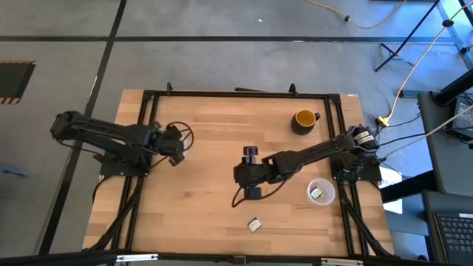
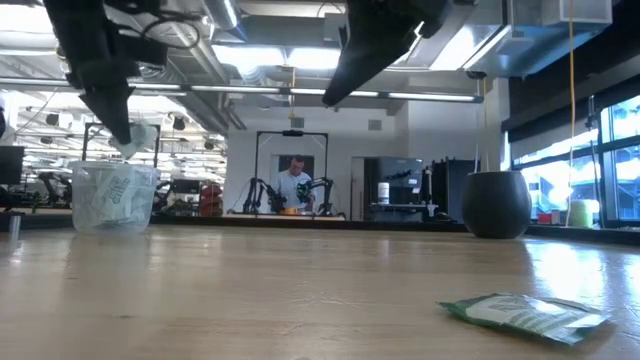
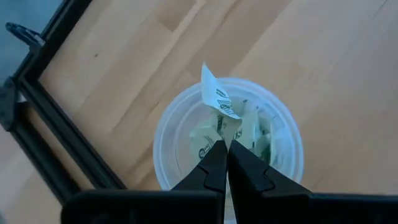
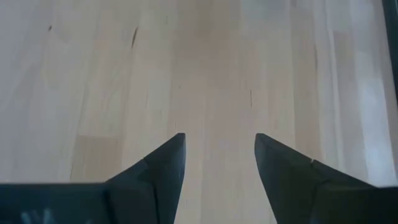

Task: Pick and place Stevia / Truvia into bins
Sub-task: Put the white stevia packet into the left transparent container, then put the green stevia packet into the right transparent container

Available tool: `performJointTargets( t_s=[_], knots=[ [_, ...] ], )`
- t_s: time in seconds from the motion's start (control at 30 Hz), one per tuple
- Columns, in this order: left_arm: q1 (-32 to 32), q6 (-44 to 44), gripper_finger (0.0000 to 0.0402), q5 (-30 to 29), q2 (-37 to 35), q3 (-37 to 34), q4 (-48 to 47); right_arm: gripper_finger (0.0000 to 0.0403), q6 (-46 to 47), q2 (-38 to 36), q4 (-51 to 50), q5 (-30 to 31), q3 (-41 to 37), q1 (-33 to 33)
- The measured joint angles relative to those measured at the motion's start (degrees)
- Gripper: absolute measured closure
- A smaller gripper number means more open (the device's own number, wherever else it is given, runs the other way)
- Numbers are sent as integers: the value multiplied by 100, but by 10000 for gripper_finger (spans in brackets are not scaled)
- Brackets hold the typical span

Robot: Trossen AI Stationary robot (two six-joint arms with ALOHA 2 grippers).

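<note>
Tabletop (image 1: 207, 148): we see a pale wooden surface in a black frame, with both arms reaching in over it.
Right tool (image 1: 251, 171): near the middle, its two fingers about half open above bare wood and holding nothing.
Left tool (image 3: 227, 149): at nine o'clock, pressed together on a Stevia packet (image 3: 217, 102) directly above the left bin (image 3: 171, 140).
Mug (image 1: 304, 118): dark, yellow-orange inside, dark handle, at about one o'clock on the tabletop.
Left bin: a clear cup with several pale green and white packets already inside.
Right bin (image 1: 321, 192): a clear cup at four o'clock near the right arm's base, with packets in it; we cannot tell how many.
Loose packet (image 1: 255, 224): lies flat at six o'clock near the front edge, well apart from both bins.
</note>
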Motion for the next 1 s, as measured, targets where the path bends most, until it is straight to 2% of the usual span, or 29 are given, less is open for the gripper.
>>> performJointTargets(
  t_s=[0.2,0.4,0.57,0.7,0.83,1.0],
  knots=[
    [0,520,398,69,598,0,-129,208,-94,0,36,1,0,-8],
    [0,625,398,-84,1094,0,-506,208,151,0,48,2,0,-9],
    [0,1120,393,107,1332,0,-533,208,218,0,150,4,0,-9],
    [0,1379,368,104,1362,0,-533,208,267,0,219,3,0,-9],
    [0,1442,330,49,1361,0,-553,208,710,0,177,0,0,-9],
    [-2,1306,294,31,1340,272,-1044,208,1029,0,-263,-191,0,67]
  ],
)
